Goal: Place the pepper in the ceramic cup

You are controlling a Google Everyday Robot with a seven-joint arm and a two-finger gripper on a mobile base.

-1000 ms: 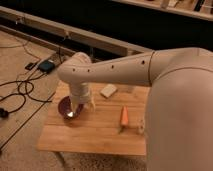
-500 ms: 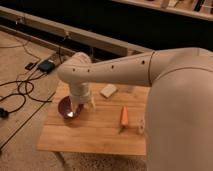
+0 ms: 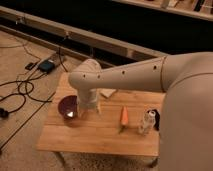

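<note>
the arm is holding the same pose as a second ago, so nothing is advancing: the gripper is hanging by the purple bowl's right rim, jaws standing wide and empty. the pepper is lying untouched on the counter, beside the clear bottle. a pale flat block is peeking out behind the arm.

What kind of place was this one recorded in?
Probably a robotics lab or test room: loose cables and a small box lie on the floor, and the gripper hangs by a purple bowl on a wooden table.
</note>
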